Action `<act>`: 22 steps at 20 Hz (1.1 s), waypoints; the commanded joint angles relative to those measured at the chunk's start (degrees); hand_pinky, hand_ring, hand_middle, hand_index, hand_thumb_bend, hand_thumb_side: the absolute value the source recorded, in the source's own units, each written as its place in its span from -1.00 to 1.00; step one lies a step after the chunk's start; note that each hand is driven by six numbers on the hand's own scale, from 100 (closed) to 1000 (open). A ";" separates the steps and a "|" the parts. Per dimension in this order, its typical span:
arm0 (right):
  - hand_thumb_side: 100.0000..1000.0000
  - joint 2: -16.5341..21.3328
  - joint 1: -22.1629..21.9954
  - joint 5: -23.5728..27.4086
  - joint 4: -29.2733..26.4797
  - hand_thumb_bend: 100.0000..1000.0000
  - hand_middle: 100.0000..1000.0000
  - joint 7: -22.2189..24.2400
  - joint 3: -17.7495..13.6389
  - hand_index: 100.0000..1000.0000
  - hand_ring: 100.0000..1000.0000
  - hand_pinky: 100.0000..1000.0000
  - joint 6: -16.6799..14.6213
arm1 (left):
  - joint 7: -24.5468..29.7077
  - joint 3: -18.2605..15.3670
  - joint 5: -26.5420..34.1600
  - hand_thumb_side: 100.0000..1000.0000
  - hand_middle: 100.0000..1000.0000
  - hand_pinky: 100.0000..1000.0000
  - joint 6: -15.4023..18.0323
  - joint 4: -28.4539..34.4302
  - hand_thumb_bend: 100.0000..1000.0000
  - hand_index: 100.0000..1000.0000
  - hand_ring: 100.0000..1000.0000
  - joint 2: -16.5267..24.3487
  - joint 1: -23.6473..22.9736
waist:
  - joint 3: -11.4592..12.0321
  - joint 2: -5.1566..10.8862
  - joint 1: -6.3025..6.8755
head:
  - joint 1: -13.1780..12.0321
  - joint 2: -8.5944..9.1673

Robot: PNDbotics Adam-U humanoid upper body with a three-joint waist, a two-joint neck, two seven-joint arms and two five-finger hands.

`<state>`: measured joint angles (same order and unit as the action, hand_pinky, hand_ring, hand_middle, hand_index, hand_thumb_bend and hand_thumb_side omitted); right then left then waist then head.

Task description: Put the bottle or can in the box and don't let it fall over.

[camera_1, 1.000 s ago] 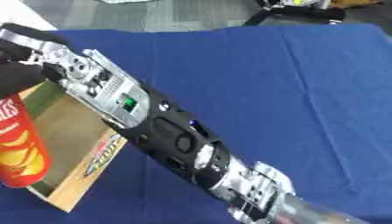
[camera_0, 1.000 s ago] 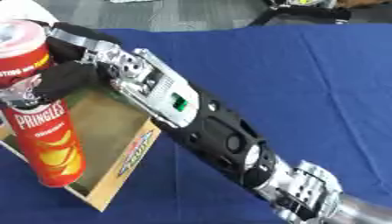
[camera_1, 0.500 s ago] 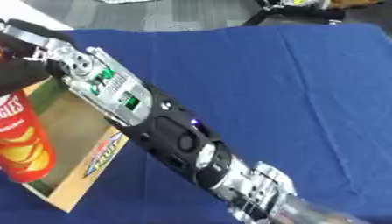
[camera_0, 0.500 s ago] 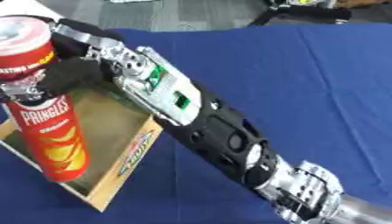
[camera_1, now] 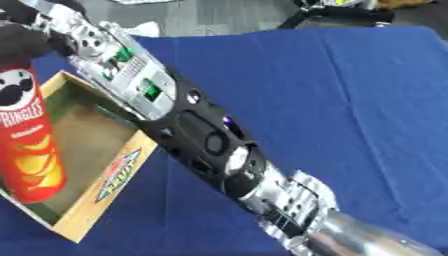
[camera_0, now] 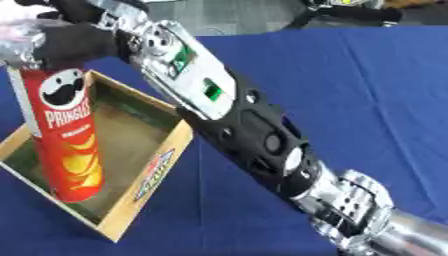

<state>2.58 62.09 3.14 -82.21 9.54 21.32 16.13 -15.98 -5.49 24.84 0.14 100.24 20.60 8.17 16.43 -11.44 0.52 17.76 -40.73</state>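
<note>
A tall red Pringles can (camera_0: 66, 135) stands nearly upright inside the open cardboard box (camera_0: 149, 180), at its left side, base on the box floor. My right arm stretches from the lower right up to the upper left. Its black right hand (camera_0: 77, 44) sits at the can's top, fingers open and hiding the lid. In the right eye view the same right hand (camera_1: 19, 46) sits straight above the can (camera_1: 26, 140). No left hand shows in either view.
The box lies at the left of a table under a blue cloth (camera_0: 350, 90), which stretches bare to the right. My forearm (camera_0: 245, 135) passes over the box's right wall. Dark equipment (camera_0: 350, 7) stands beyond the far edge.
The can has settled a little lower in the box and stands straighter. My right hand, which gripped its upper part, now sits at its very top.
</note>
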 commanded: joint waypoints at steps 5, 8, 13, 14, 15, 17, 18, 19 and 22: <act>-0.65 1.71 1.78 1.37 -2.48 -0.02 1.00 -1.59 -1.91 0.95 1.00 0.93 -0.12 | 0.28 -0.42 -0.38 0.77 0.76 0.41 0.10 0.46 -0.11 0.66 0.88 1.06 0.39 | -0.26 0.94 0.51 | -0.17 0.28; -0.65 1.97 1.63 1.82 -2.91 -0.02 1.00 -2.04 -1.87 0.94 1.00 0.92 0.26 | 0.32 -0.42 -0.40 0.76 0.76 0.41 0.09 0.46 -0.11 0.66 0.88 1.06 0.37 | -0.40 0.93 0.55 | -0.27 0.28; -0.62 2.27 1.29 2.47 -3.21 -0.02 1.00 -2.67 -1.81 0.88 1.00 0.85 0.94 | 0.32 -0.44 -0.40 0.76 0.76 0.41 0.11 0.45 -0.11 0.66 0.88 1.12 0.37 | -0.62 0.95 0.63 | -0.40 0.24; -0.62 2.39 1.14 2.75 -3.21 -0.02 1.00 -2.86 -1.88 0.87 1.00 0.83 1.13 | 0.32 -0.44 -0.40 0.76 0.76 0.41 0.11 0.43 -0.11 0.66 0.88 1.12 0.35 | -0.69 0.98 0.65 | -0.43 0.26; -0.61 2.54 1.01 3.06 -3.21 -0.01 1.00 -3.06 -1.96 0.85 1.00 0.82 1.32 | 0.31 -0.44 -0.40 0.76 0.76 0.41 0.10 0.41 -0.11 0.66 0.88 1.12 0.33 | -0.75 1.01 0.66 | -0.47 0.28; -0.59 3.13 0.70 3.78 -3.23 0.01 1.00 -3.45 -2.18 0.81 1.00 0.78 1.66 | 0.30 -0.48 -0.43 0.76 0.76 0.41 0.12 0.40 -0.11 0.66 0.88 1.15 0.26 | -0.91 1.09 0.68 | -0.57 0.29; -0.59 3.68 0.49 4.08 -3.26 0.02 1.00 -3.69 -2.38 0.80 1.00 0.77 1.83 | 0.26 -0.54 -0.46 0.76 0.76 0.41 0.14 0.40 -0.11 0.66 0.88 1.18 0.20 | -1.03 1.15 0.68 | -0.68 0.24; -0.59 4.24 0.30 4.34 -3.31 0.02 1.00 -3.95 -2.60 0.79 1.00 0.77 1.97 | 0.22 -0.58 -0.48 0.76 0.76 0.41 0.15 0.39 -0.11 0.66 0.88 1.22 0.14 | -1.14 1.20 0.67 | -0.79 0.20; -0.58 6.85 -0.60 4.78 -3.28 0.06 1.00 -5.18 -3.76 0.77 0.99 0.75 2.11 | 0.09 -0.75 -0.58 0.76 0.76 0.41 0.20 0.33 -0.11 0.66 0.88 1.33 -0.18 | -1.62 1.39 0.66 | -1.30 0.08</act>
<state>7.80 60.57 7.43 -84.29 4.94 18.49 18.21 -15.89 -5.53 24.68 0.22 99.95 20.60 7.81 14.75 -11.32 0.78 16.77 -40.73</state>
